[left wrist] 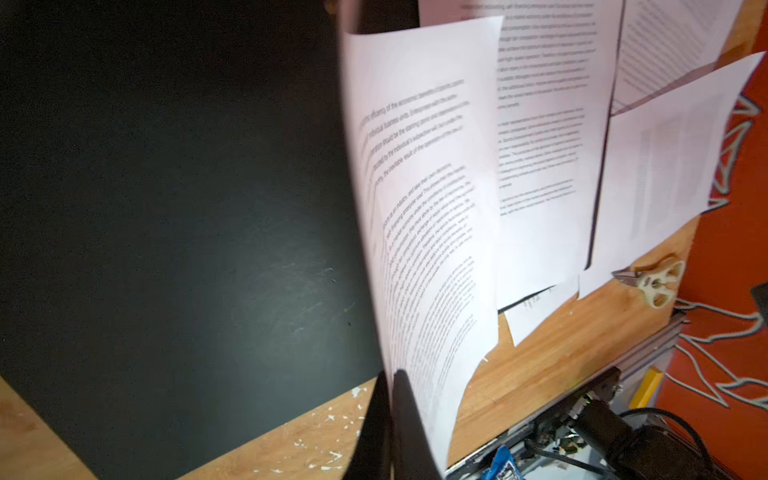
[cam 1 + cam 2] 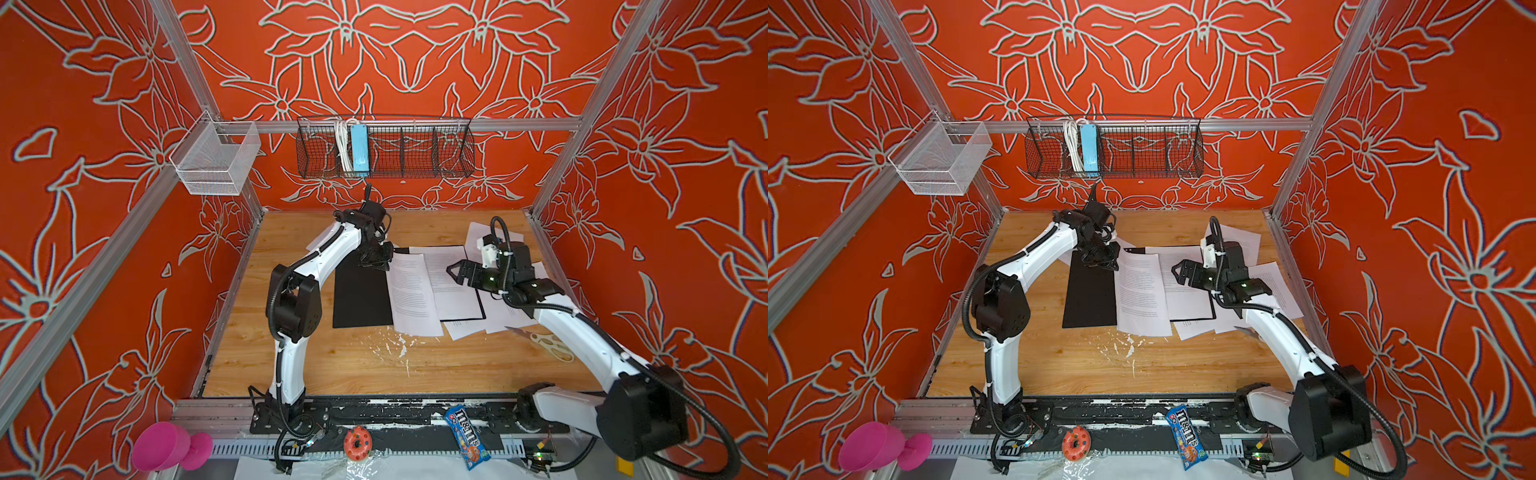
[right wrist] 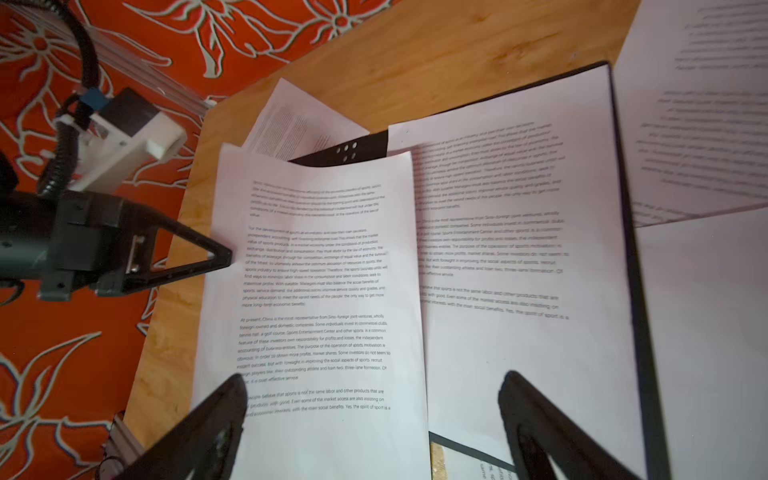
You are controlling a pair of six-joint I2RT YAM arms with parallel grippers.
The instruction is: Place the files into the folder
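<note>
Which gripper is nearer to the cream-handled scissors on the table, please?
Right. The right gripper hovers open beyond the cream-handled scissors; the left gripper, shut on a printed white sheet, is farther left.

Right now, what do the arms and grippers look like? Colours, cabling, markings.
The left arm and right arm have white link shells, black joint housings and black ribbed cable hose fixed with white ties. The left gripper and right gripper are black with open triangular fingers. A white camera bracket sits at the right wrist.

The folder (image 2: 361,295) lies open, black inside up, with white printed files (image 2: 413,291) scattered across it.
</note>
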